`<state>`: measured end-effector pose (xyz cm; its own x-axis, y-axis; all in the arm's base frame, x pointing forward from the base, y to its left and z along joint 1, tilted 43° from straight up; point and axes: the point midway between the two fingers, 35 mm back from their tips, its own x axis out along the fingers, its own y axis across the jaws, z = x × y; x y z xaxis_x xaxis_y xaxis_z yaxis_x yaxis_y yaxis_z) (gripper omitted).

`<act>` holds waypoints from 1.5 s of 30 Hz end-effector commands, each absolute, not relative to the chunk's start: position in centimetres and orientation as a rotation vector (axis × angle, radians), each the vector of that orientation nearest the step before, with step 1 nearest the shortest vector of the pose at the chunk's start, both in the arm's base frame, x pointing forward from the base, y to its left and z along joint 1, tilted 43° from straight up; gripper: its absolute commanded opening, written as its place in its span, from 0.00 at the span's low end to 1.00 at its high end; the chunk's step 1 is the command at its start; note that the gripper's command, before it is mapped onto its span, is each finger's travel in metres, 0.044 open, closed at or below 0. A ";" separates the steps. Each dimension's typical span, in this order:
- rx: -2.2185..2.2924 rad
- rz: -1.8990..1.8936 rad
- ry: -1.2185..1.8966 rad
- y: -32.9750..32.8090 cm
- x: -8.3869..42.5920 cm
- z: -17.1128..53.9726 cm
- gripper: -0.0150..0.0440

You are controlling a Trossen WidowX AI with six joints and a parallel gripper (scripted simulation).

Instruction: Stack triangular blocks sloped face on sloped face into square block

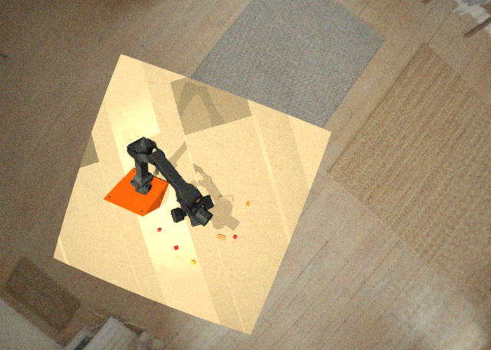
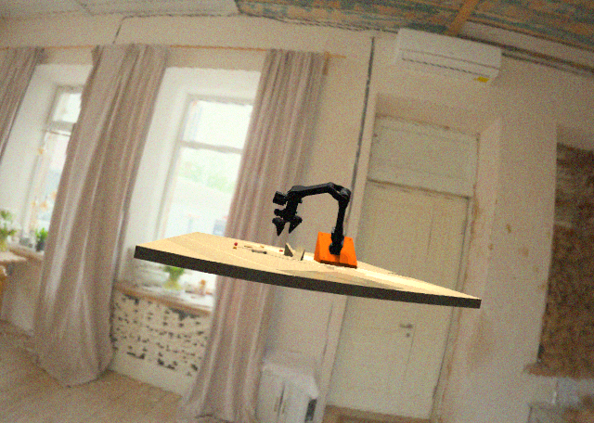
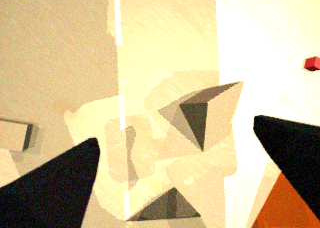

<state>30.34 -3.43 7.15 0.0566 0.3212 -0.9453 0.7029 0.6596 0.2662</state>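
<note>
One triangular block lies on the table, its dark triangular end and a pale long face showing in the wrist view. The other triangular block is apart from it, near the bottom edge of the wrist view, with its dark faces showing. My gripper is open and empty, pointing down well above the table. In the wrist view the first block appears between the fingertips, right of the middle. In the top view the hand hides both blocks.
A tan oblong block lies near a red cube. Two more red cubes, a yellow piece and an orange piece lie around. A pale oblong block and the arm's orange base are on the table.
</note>
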 end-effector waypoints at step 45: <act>0.923 0.229 1.607 -5.2 24.9 -1.3 1.00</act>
